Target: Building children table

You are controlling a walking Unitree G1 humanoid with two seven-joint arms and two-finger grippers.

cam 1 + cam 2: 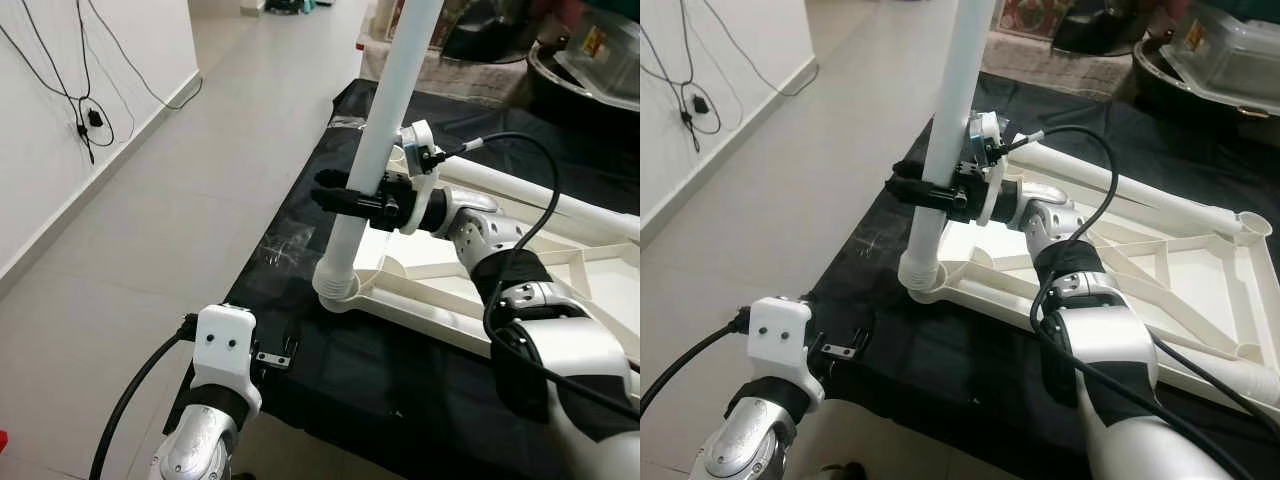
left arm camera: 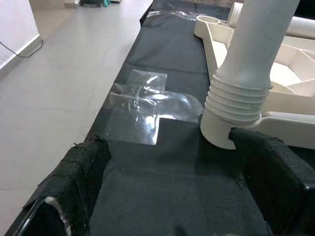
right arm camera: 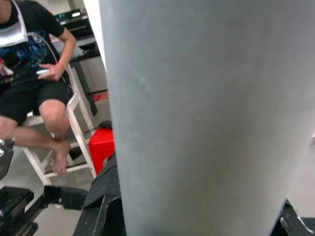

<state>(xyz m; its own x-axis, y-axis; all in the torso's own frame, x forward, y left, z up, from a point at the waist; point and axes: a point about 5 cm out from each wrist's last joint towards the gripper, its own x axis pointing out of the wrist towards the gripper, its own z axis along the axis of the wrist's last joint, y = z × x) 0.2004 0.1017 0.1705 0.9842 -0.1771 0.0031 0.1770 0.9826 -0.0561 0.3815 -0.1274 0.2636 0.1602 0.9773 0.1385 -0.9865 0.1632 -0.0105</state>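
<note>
Clamped around the white table leg (image 1: 385, 120), your right gripper (image 1: 352, 200) holds it partway up, upright but leaning slightly, its ribbed foot seated in the corner socket of the upturned white tabletop (image 1: 1200, 270) on the black-covered table (image 1: 300, 350). Your left gripper (image 2: 167, 196) hovers low near the socket, fingers spread, holding nothing. Watch that lean: push or twist off-axis and the threads will likely cross or jam, or the light frame could skid across the cloth toward the table's edge.
</note>
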